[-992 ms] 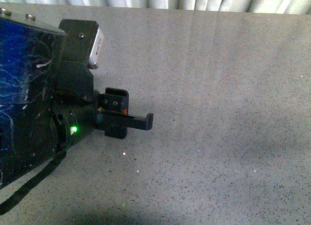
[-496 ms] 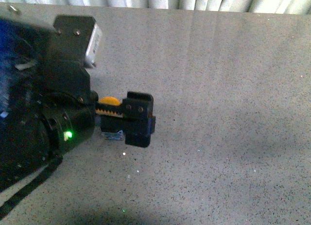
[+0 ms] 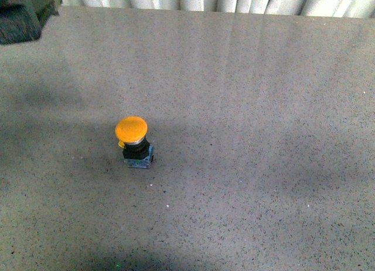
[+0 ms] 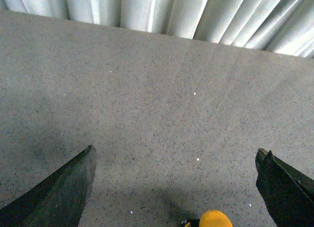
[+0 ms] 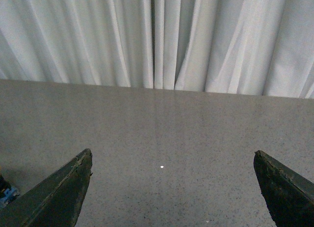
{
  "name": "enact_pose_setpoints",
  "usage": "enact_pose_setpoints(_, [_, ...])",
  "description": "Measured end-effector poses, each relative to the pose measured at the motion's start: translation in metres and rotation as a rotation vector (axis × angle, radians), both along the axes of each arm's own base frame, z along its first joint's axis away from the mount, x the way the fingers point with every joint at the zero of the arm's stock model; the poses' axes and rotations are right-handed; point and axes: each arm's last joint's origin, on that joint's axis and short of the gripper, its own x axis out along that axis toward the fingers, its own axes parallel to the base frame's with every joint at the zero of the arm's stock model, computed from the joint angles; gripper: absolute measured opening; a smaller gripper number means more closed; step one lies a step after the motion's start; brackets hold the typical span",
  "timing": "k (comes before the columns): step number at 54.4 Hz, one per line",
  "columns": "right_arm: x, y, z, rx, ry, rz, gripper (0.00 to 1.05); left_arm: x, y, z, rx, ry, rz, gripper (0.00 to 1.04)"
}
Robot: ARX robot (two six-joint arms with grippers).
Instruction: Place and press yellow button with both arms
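Far left in the front view: dark bit of what's prob. the L arm, red mark on it, well back-left of the button; gripper partly visible there. L gripper on its wrist cam: jaws spread wide, nothing between them. The button's cap just peeks in at the frame edge close under the wrist, so the button sits short of the tips, not between them. Button: upright on the grey table, long axis vertical, w/ a round yellow-orange dome on top, black collar under it and a small blue-grey square base flat on the surface. Nothing touches it. R of the button, only table shows in the front view; R arm isn't in it. R gripper: jaws also wide, holding nothing, facing the curtain. A bluish speck at the frame edge beside one finger may be the button's base, can't say for sure. Judgement: placing looks done, press not yet. L arm seems nearer. The press needs a straight drop onto the dome, centred, or the base may tip/skid.
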Motion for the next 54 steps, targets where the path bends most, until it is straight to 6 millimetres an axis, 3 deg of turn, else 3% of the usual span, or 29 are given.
enact_pose_setpoints(5, [0.000, 0.000, 0.000, 0.000, 0.000, 0.002, 0.96, -0.005, 0.006, -0.005, 0.093, -0.197, 0.156, 0.82])
enact_pose_setpoints(12, [0.000, 0.000, 0.000, 0.000, 0.000, -0.002, 0.96, -0.025, 0.025, -0.009, 0.146, -0.337, 0.241, 0.58])
enact_pose_setpoints(17, [0.003, -0.001, 0.002, 0.144, 0.366, 0.057, 0.96, -0.037, 0.034, -0.009, 0.161, -0.358, 0.237, 0.42])
enact_pose_setpoints(22, [0.019, -0.003, 0.007, 0.216, 0.610, 0.005, 0.96, -0.047, 0.041, -0.012, 0.168, -0.355, 0.228, 0.28])
enact_pose_setpoints(30, [0.065, 0.002, 0.018, 0.155, 0.621, 0.027, 0.96, -0.060, 0.052, -0.021, 0.172, -0.362, 0.242, 0.01])
enact_pose_setpoints(34, [0.092, 0.010, 0.019, 0.063, 0.594, 0.078, 0.96, -0.068, 0.055, -0.026, 0.179, -0.345, 0.233, 0.01])
enact_pose_setpoints(41, [0.137, 0.043, 0.011, -0.170, 0.536, 0.233, 0.96, -0.079, 0.061, -0.024, 0.178, -0.352, 0.236, 0.01])
enact_pose_setpoints(54, [0.180, 0.104, -0.004, -0.330, 0.487, 0.522, 0.96, -0.092, 0.074, -0.024, 0.179, -0.351, 0.244, 0.01])
